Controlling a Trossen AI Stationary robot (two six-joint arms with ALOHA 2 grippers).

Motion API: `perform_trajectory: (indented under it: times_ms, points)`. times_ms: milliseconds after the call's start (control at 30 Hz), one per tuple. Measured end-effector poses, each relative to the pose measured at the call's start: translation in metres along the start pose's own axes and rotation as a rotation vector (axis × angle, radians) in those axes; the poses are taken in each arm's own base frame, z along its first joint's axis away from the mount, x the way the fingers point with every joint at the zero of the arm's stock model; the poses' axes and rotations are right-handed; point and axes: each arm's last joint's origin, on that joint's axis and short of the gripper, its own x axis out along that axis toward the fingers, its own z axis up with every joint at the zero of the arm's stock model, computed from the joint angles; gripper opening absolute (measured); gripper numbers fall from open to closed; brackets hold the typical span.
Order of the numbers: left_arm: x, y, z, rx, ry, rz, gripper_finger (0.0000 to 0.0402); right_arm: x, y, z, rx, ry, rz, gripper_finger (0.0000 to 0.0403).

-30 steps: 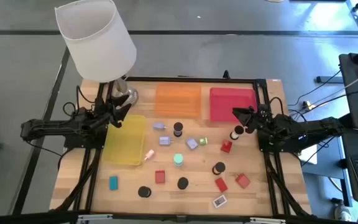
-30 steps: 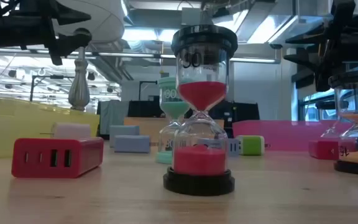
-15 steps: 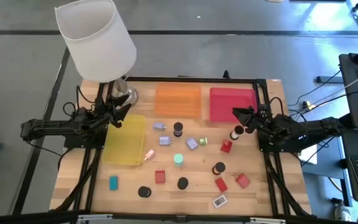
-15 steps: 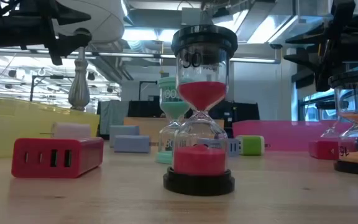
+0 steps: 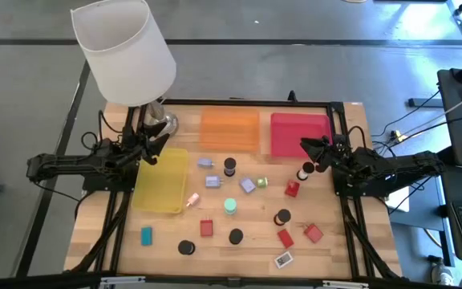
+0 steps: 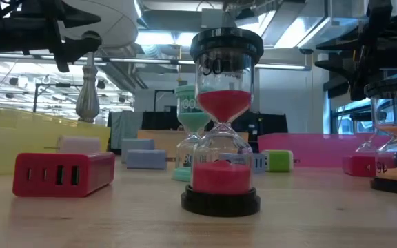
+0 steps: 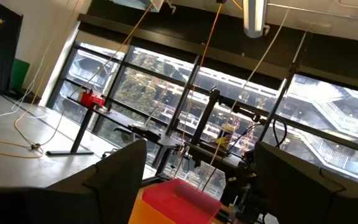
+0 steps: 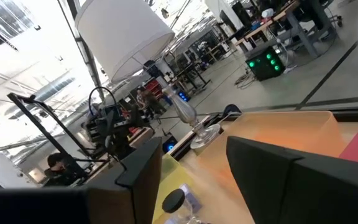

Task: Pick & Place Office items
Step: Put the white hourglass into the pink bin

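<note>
While scattered across the bare wood below the trays, office items point(image 5: 231, 205) unsorted; yellow tray point(image 5: 161, 180), orange tray point(image 5: 229, 131), red tray point(image 5: 299, 133) empty. Left gripper point(image 5: 152, 143) spread open, empty, at yellow tray's far corner. Right gripper point(image 5: 310, 148) part open, empty, beside red tray.

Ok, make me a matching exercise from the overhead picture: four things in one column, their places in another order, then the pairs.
Things:
1. yellow tray
2. red tray
3. white tag
4. teal block

Places:
A. near edge, right of centre
B. far side, by the right claw
C. left side, by the left claw
D. near the front left

Pairs: 1-C, 2-B, 3-A, 4-D
</note>
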Motion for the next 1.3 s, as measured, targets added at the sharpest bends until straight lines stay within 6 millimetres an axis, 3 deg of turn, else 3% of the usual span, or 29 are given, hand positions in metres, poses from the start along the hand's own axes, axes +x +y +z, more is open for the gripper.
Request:
perform_trajectory:
  times_ms: [267,1300]
  points:
    - [0.0,0.0,0.0,0.0,0.0,0.0,0.0294,0.0,0.0001,0.0003,0.188,-0.004,0.0,0.0183]
    - [-0.0002,0.0031,0.0005,-0.007,-0.028,0.105,0.0294,-0.0002,-0.0021,0.0024,0.104,-0.072,-0.081,0.0183]
